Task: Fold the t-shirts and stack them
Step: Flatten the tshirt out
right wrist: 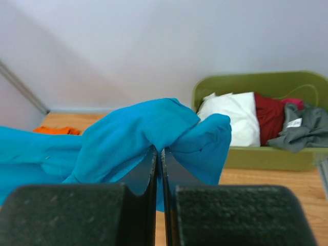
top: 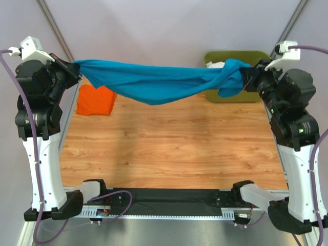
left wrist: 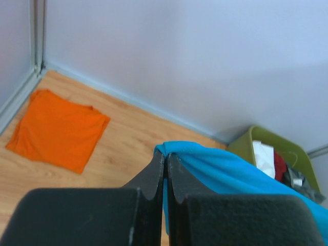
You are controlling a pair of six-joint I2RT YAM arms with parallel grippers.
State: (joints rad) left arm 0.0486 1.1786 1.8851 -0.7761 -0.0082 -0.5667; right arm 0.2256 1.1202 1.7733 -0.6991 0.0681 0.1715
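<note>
The teal-blue t-shirt (top: 154, 82) hangs stretched in the air between both grippers, sagging in the middle above the table's far part. My left gripper (top: 77, 69) is shut on its left end (left wrist: 205, 164); my right gripper (top: 248, 77) is shut on its bunched right end (right wrist: 154, 128). The orange t-shirt (top: 96, 100) lies folded flat on the table at the far left corner, also in the left wrist view (left wrist: 56, 128), with a sliver in the right wrist view (right wrist: 54, 130).
An olive-green tub (top: 241, 77) with white, red and grey clothes (right wrist: 266, 118) stands at the far right, just behind my right gripper. Walls close the far side. The wooden table (top: 169, 148) spreads below the hanging shirt.
</note>
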